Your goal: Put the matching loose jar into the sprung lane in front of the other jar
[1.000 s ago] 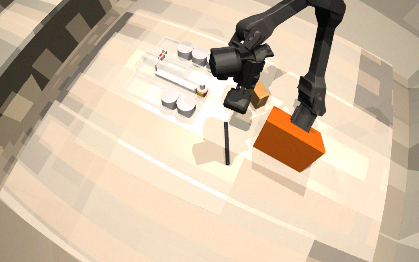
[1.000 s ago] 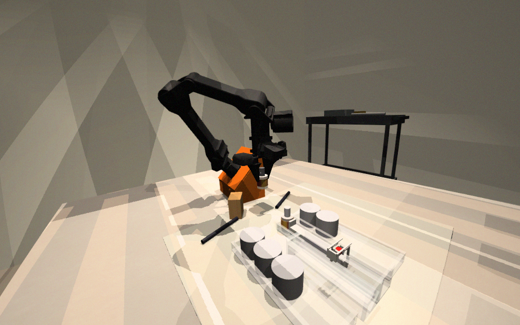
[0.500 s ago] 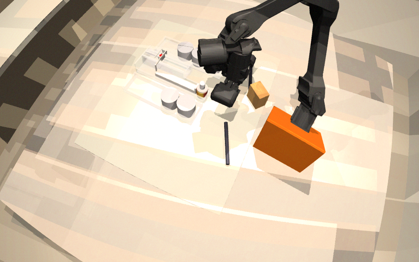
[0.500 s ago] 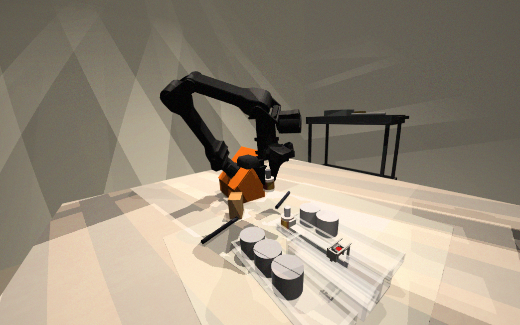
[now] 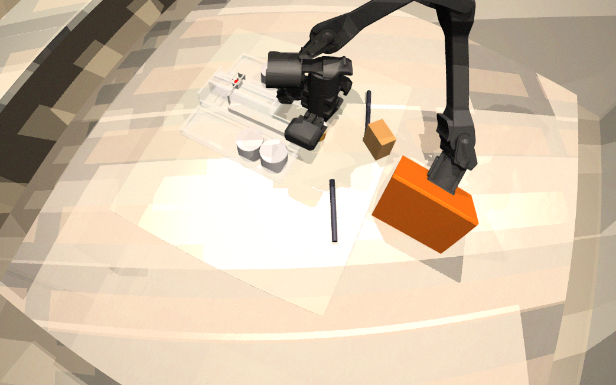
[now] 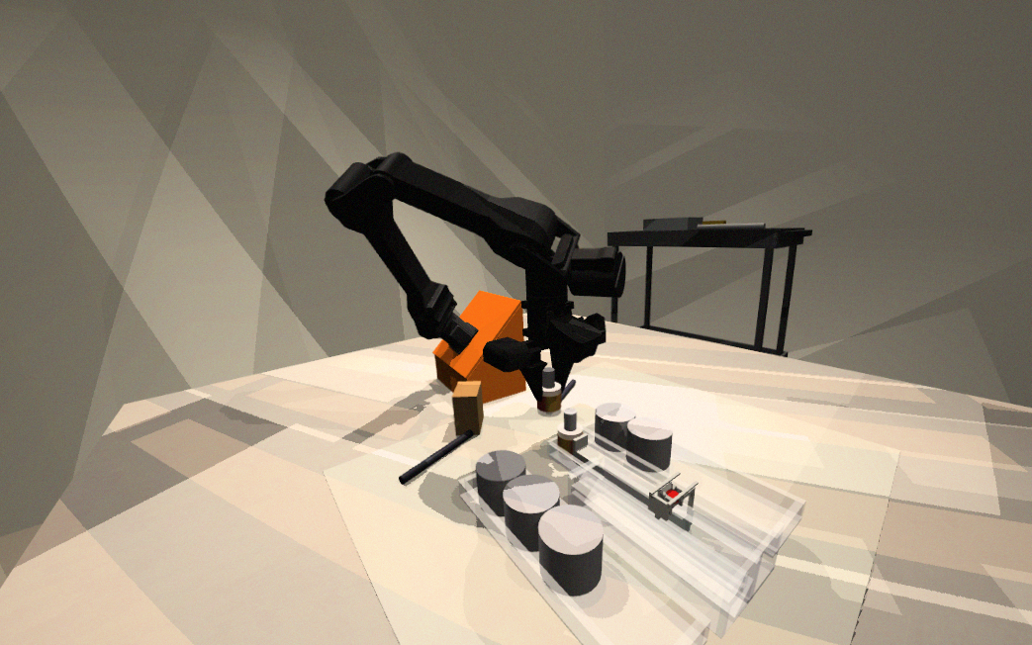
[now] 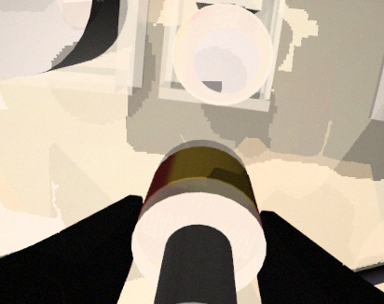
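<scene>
My gripper is shut on a jar with an amber and dark red body, a white shoulder and a dark upright neck. The held jar is upright, just outside the front end of the clear lane; its clearance over the table is hard to tell. A like jar stands inside the lane near its front, behind the low front stop; its body is mostly hidden in the wrist view. The pusher plate behind it is not clearly seen. The arm hides the lane jar in the top view.
Large grey cylinders stand in the lanes on both sides. A small bracket with a red spot is farther back. A wooden block, dark rods and an orange box stand or lie nearby.
</scene>
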Controlling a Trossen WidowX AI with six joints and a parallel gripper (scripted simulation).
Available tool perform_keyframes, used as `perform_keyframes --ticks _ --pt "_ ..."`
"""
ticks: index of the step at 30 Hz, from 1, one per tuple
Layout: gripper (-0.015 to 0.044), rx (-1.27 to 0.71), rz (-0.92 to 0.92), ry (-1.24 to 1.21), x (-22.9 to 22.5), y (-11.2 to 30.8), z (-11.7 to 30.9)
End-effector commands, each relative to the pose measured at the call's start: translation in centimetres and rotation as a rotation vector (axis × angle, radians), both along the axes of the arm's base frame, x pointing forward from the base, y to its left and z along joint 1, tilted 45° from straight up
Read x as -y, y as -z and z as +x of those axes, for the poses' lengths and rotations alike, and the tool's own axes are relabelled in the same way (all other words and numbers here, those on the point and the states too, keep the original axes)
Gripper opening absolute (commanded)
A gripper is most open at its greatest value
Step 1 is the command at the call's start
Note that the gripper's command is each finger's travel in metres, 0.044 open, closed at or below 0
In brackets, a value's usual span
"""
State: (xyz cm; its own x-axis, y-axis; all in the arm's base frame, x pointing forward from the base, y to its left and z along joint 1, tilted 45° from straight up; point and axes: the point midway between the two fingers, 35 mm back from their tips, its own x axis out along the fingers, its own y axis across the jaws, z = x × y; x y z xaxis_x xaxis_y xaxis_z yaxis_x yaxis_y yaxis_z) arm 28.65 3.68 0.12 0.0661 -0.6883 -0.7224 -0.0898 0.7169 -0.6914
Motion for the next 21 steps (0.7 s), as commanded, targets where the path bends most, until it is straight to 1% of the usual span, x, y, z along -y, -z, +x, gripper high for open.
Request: perform_keyframes --ticks 1,7,21 --pt "0.0 0.004 -0.005 -0.003 0.4 0.3 0.6" --pt "0.0 0.005 -0.006 -0.003 1.8 1.7 0.8" --pt "0.0 0.005 -0.006 -0.003 1.8 1.7 1.1"
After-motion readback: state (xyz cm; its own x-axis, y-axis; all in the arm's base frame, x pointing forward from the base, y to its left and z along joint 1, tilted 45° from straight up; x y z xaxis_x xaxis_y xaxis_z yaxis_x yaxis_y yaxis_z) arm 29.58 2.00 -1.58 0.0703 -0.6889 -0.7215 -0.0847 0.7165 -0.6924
